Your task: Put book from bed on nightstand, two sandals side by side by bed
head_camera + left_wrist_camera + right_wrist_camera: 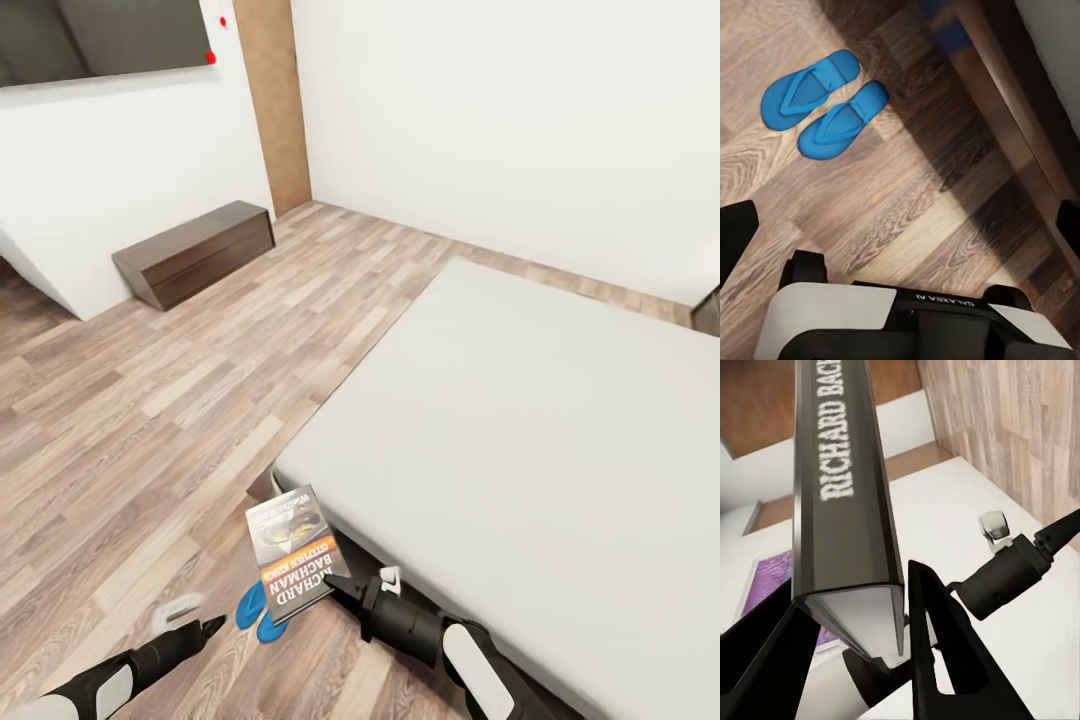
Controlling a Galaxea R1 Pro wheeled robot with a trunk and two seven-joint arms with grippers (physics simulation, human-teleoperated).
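Head view: right gripper (338, 583) clamps the book (294, 553), off the bed (520, 420); sandals (825, 105) paired bedside; left gripper (205, 628) spread empty; nightstand placement remains.

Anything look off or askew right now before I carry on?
Nothing damaged. The book is off the bed, clamped upright in the right gripper by the bed's corner. The two sandals lie side by side on the floor, neatly paired.

A grey-black book (292, 553) with an orange band and white lettering, two bright blue sandals (825, 101), a pale grey-white mattress (540, 440), a light-brown wood-plank floor (180, 400), white walls (500, 120) and a dark brown cabinet (195, 252).
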